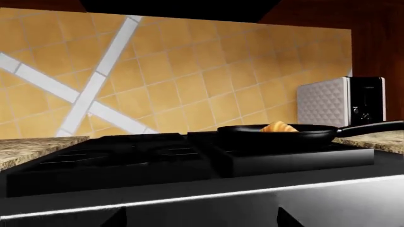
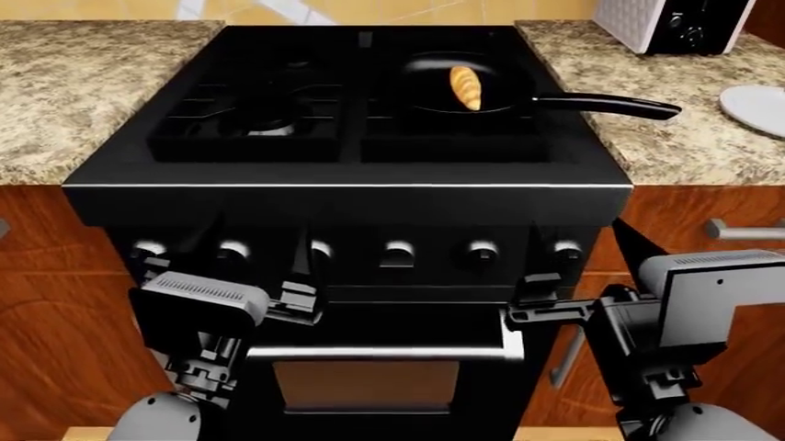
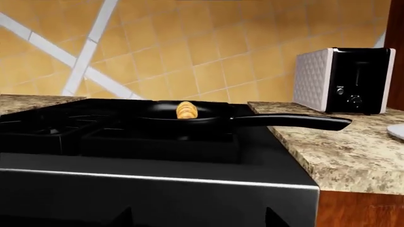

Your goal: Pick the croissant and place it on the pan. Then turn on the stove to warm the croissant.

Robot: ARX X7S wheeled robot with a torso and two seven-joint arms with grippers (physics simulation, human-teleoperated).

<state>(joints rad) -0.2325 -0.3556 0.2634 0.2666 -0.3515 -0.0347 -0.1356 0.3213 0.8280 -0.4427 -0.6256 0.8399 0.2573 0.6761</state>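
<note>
One golden ridged croissant point(image 2: 466, 87) lies inside the black pan point(image 2: 424, 96).

My golden croissant point(image 2: 466, 87) lies inside the black pan point(image 2: 432, 99); the pan sits on the stove's point(image 2: 356, 197) back right grate.

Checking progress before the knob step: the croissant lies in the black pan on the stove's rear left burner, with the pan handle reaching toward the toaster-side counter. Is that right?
Not quite. The croissant does lie in the pan, handle over the toaster-side counter, but the pan sits on the stove's rear right burner, not the rear left. The head view shows it.
</note>
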